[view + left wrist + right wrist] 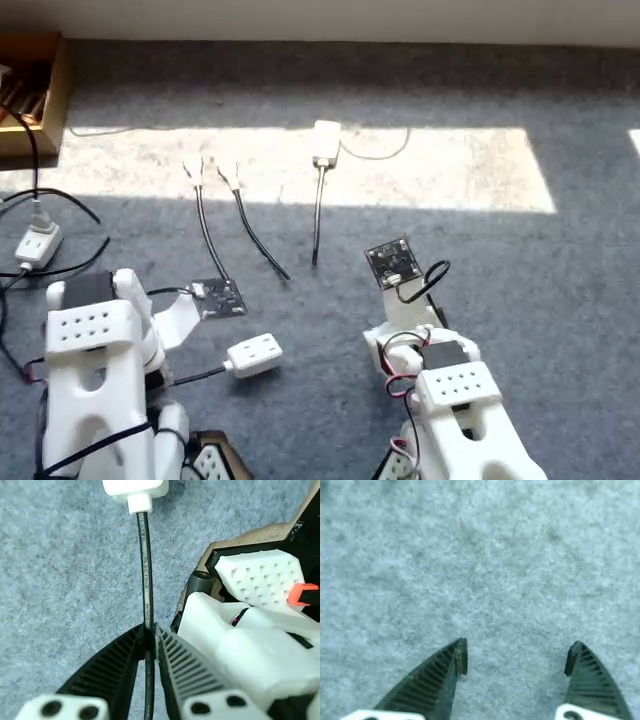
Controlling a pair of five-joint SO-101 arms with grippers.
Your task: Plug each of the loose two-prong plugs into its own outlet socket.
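Grey-blue carpet point(560, 300) covers the whole floor, and everything lies directly on it. A wide, bright band of sunlight point(450, 170) crosses its far part, and beyond that a pale strip of wall point(400, 20) closes the room. At the far left edge sits a wooden box point(45, 100), with dark cables trailing out past it.

Two white arms stand at the near edge. The left arm point(95, 340) is folded low. The left end effector point(150, 630) has its ribbed black fingers pinched shut on a black cord point(144, 570), gripping it a little way behind the near outlet socket point(253, 355). This white block lies flat on the carpet between the two arms. The right arm point(460, 390) points toward the sunlit band, and the right end effector point(515, 657) is spread wide above bare carpet, holding nothing.

A far outlet socket point(327, 140), also white, lies in the sunlight, and its dark lead point(318, 215) runs straight back toward the arms into the shade. Just left of it lie two loose plug cords point(205, 235), side by side but apart. Their plug ends point(210, 170) are in the bright patch, well apart from both sockets, and the prongs are too washed out to make out. By the left edge a white extension socket point(38, 243) has a white plug seated in it.
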